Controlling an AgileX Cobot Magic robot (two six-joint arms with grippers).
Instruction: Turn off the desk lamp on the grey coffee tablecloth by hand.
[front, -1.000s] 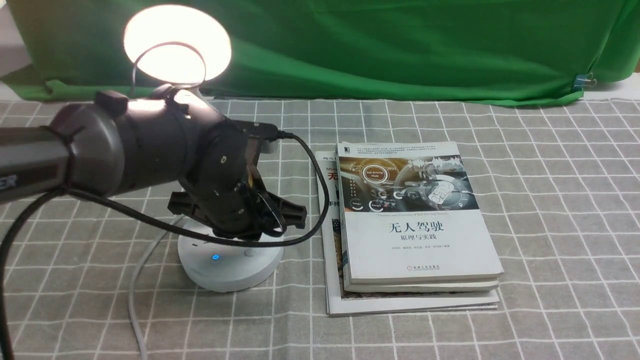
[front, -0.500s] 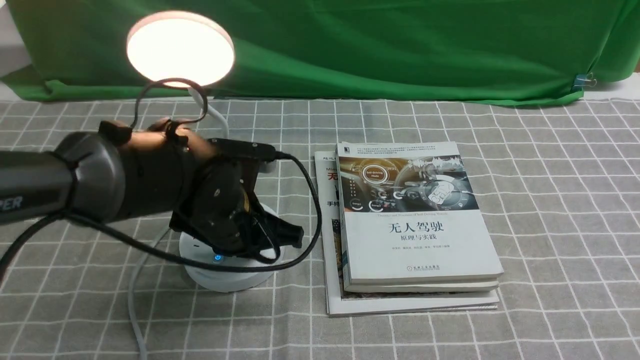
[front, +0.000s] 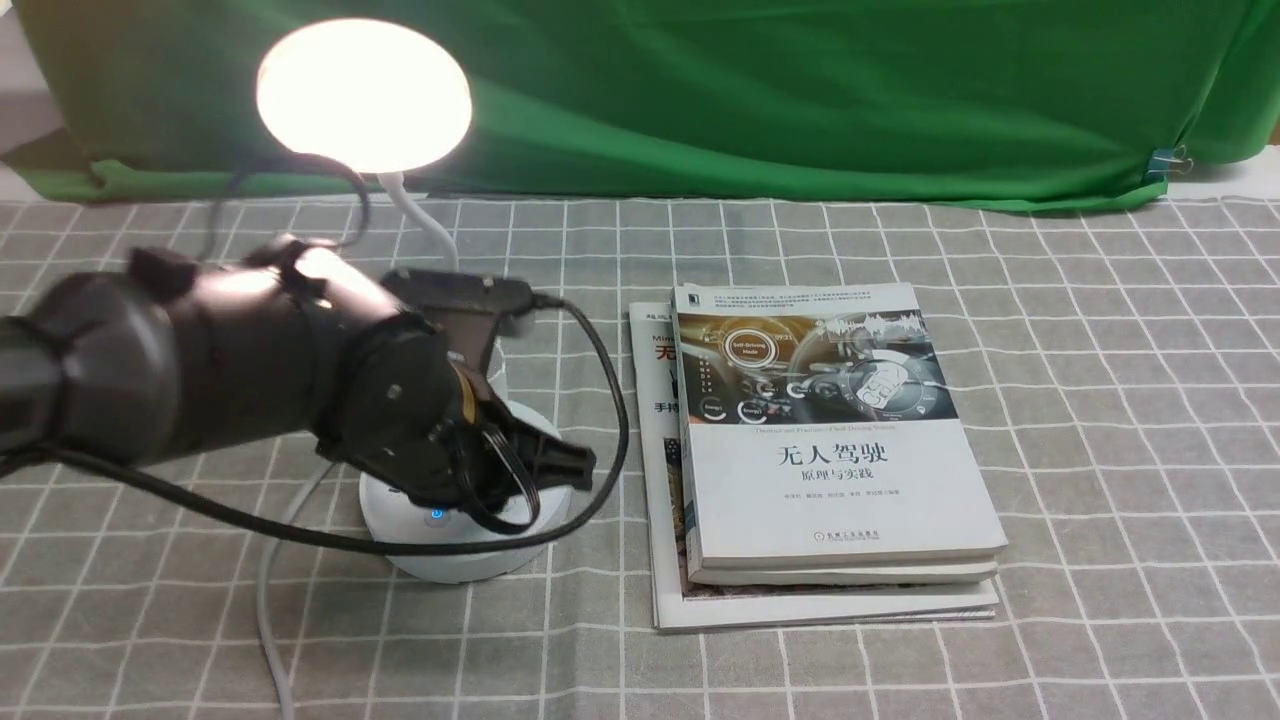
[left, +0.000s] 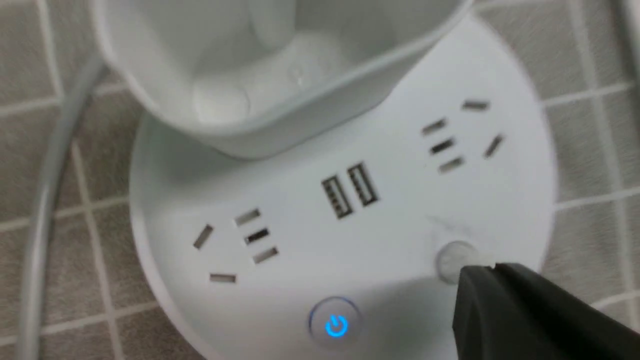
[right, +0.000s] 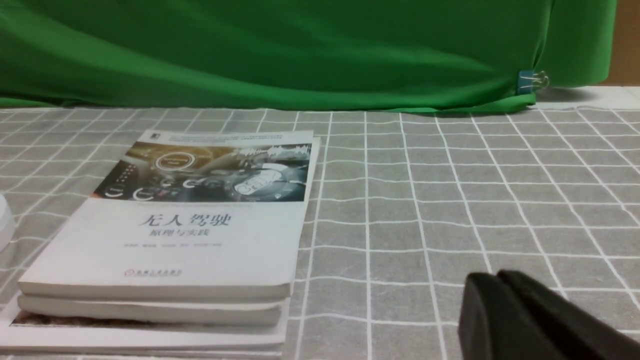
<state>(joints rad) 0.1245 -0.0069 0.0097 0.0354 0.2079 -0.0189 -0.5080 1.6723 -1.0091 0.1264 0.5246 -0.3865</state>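
The white desk lamp stands on the grey coffee tablecloth (front: 1100, 400) at the left; its disc head (front: 364, 92) is lit and glowing. Its round base (front: 455, 555) carries sockets, a blue-lit power button (front: 433, 515) and a plain round button (left: 452, 257). My left gripper (left: 480, 272) is shut and empty, its black tips right at the plain button, touching or just over it. The blue power button (left: 336, 325) lies apart from the tips. In the front view the left arm (front: 250, 370) covers most of the base. My right gripper (right: 495, 280) is shut and empty, well above the cloth.
A stack of books (front: 830, 450) lies on the cloth just right of the lamp base, also in the right wrist view (right: 190, 220). The lamp's white cord (front: 268, 600) runs toward the front edge. The green backdrop (front: 800, 90) hangs behind.
My left arm has shifted only slightly, keeping the shut gripper at the lamp base. The lamp head stays lit.
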